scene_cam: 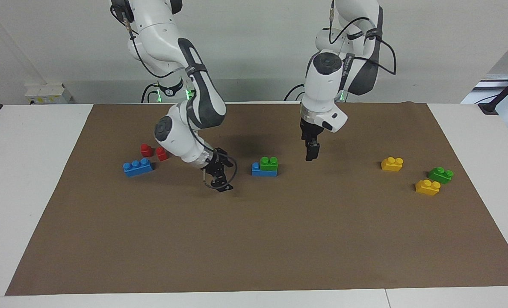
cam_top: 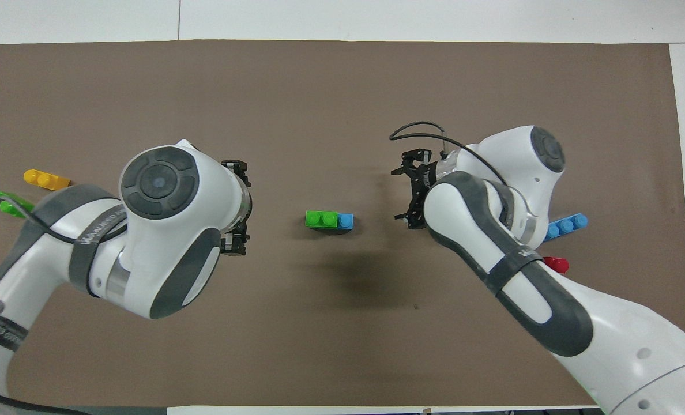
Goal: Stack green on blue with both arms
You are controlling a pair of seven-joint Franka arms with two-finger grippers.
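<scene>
The bright green brick sits on the blue brick at the middle of the mat, covering the part toward the left arm's end; one blue stud stays bare. Nothing touches the stack. My left gripper hangs open and empty above the mat, beside the stack toward the left arm's end. My right gripper is low over the mat, beside the stack toward the right arm's end, tilted, open and empty.
A second blue brick and two red pieces lie toward the right arm's end. Two yellow bricks and a darker green brick lie toward the left arm's end. The brown mat covers the table.
</scene>
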